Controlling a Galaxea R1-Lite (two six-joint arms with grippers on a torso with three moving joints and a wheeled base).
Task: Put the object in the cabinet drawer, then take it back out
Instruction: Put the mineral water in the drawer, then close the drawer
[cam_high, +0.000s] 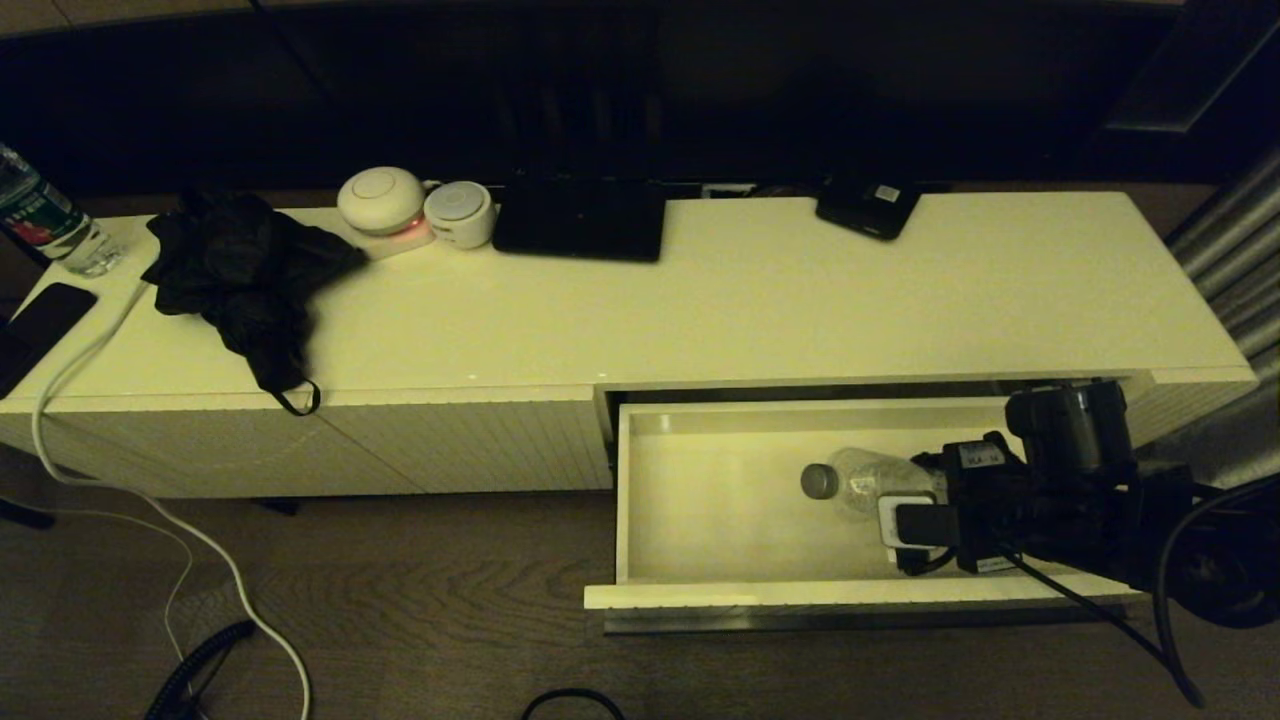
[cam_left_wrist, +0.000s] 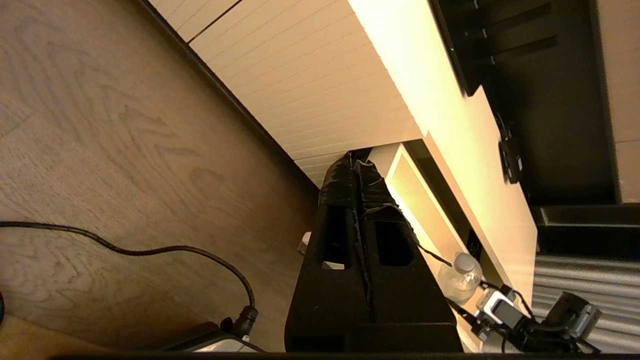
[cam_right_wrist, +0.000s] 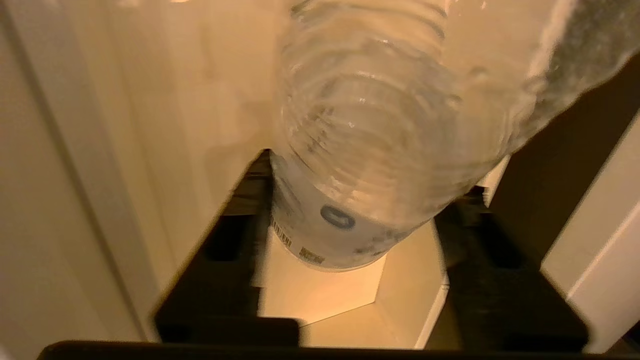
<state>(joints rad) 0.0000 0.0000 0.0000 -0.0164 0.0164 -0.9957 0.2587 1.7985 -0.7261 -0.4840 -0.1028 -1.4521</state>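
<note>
Bottle tilted in open drawer, near right end, cap toward left. Right gripper straddling its labelled base, fingers parted, grip uncertain. Left gripper closed, empty, parked above floor.

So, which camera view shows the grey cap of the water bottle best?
The head view: the cap shows whole, on the bottle in the open drawer. The left wrist view shows it small; the right wrist view shows none.

Black right arm, trailing cables
</note>
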